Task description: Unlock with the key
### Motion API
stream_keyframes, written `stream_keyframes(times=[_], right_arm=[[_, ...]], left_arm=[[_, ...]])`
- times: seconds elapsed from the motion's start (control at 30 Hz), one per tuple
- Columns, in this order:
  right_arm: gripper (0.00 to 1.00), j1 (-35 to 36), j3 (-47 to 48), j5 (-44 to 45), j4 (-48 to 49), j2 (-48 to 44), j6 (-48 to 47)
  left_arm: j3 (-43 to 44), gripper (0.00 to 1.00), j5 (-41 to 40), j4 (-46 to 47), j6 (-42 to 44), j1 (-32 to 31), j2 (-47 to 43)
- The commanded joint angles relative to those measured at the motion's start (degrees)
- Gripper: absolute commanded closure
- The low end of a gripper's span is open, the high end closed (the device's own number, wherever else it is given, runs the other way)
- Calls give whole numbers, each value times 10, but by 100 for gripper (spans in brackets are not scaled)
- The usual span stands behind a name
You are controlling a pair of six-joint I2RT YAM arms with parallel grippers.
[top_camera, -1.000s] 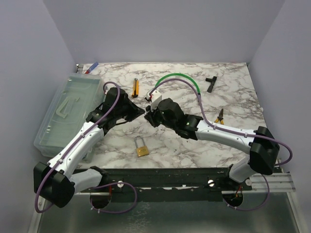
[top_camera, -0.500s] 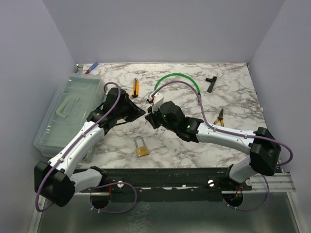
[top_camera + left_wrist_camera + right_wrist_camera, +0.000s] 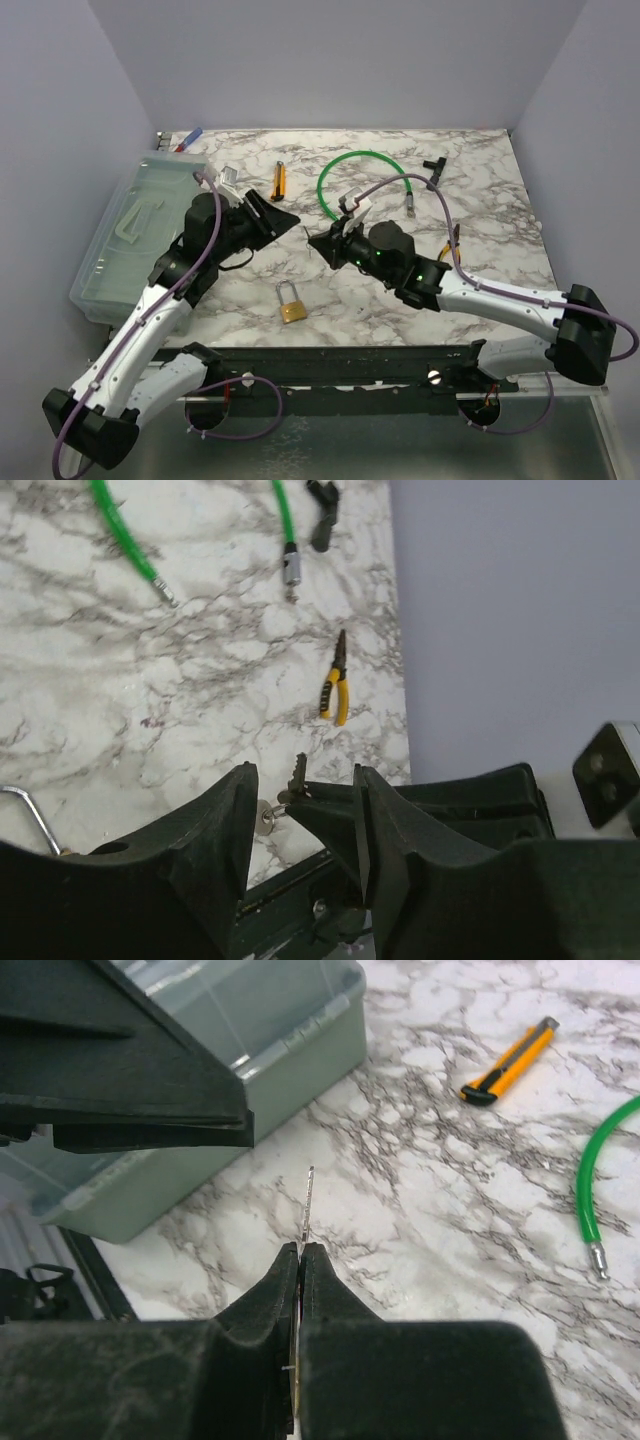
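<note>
The small brass padlock (image 3: 291, 306) lies on the marble table near the front edge; its shackle shows in the left wrist view (image 3: 22, 805). My right gripper (image 3: 315, 240) is shut on the key (image 3: 308, 1203), whose thin silvery blade sticks out past the tips (image 3: 300, 1248), held above the table. In the left wrist view the key (image 3: 297, 774) and a small ring show at the right gripper's tip. My left gripper (image 3: 283, 218) is open and empty (image 3: 302, 775), pointing at the right gripper's tip, a short way from it. Both grippers are beyond the padlock.
A translucent plastic box (image 3: 130, 230) stands at the left, also in the right wrist view (image 3: 200, 1140). A green cable loop (image 3: 345, 170), a yellow utility knife (image 3: 279, 181), a black T-shaped tool (image 3: 434, 170) and yellow pliers (image 3: 334, 690) lie on the table.
Both arms have drawn back and their tips have come apart. The right gripper has risen a little with the key. The left wrist has lifted, its gripper still facing the right one.
</note>
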Motion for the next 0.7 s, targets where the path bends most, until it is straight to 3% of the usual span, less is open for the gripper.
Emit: stream_keyframes(times=[0.0,0.33,0.57,0.63,0.67], right_arm=[[99,3,-26,-51,71,-53,29],[99,3,-30,-157,107,-90,65],[99,3,-28,-163,111,-92,70],[99,3,-28,-165,114,-92,71],[99,3,-28,-166,115,-91,71]], left_arm=[[-32,52,56,84,102,-2,-80],[-59,53,187,182,111,-2,-97],[-67,64,207,209,94,-2,-88],[-70,74,213,217,88,-2,-86],[-73,88,215,218,83,-1,-85]])
